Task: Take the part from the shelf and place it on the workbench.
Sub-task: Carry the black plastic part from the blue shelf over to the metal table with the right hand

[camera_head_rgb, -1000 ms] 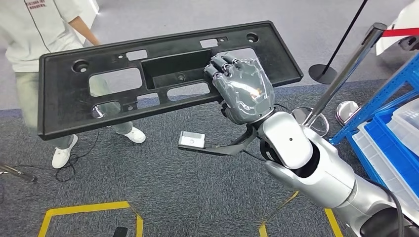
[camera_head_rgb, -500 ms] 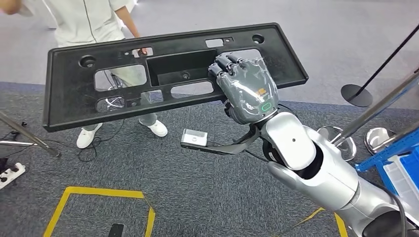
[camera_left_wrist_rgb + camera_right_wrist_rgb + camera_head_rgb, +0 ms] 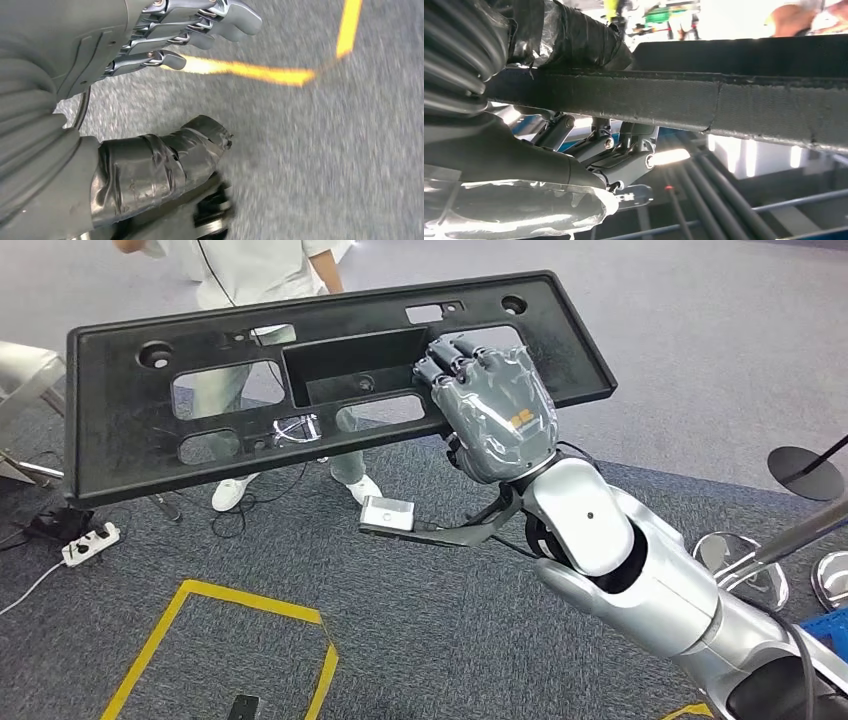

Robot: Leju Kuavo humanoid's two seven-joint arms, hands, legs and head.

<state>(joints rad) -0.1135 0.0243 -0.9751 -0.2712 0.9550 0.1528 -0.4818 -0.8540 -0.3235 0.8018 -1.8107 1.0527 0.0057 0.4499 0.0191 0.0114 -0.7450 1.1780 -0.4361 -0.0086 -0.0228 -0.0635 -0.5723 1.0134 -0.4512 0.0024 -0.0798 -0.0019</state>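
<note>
While the right arm reaches up from about five o'clock in the head view, the right hand (image 3: 497, 412) grips the long black part (image 3: 120, 420) near its right end, fingers curled over the upper face beside the central recess. The part is carried in the air, tilted so its left end sits lower, well above the grey carpet (image 3: 400, 640). In the right wrist view the taped thumb (image 3: 574, 37) presses one face of the part's edge (image 3: 724, 107) while the darker fingers (image 3: 624, 160) close on the other. Behind the part, toward twelve o'clock, a person (image 3: 250, 265) in a white top stands; white shoes show below the cut-outs. Yellow floor tape (image 3: 220, 600) lies at seven o'clock, a white power strip (image 3: 88, 540) at nine, and stanchion bases (image 3: 810, 472) at three. The left hand (image 3: 150, 90) hangs over blurred carpet and tape; its fingers appear spread with nothing between them, though motion blur makes that less than certain.
</note>
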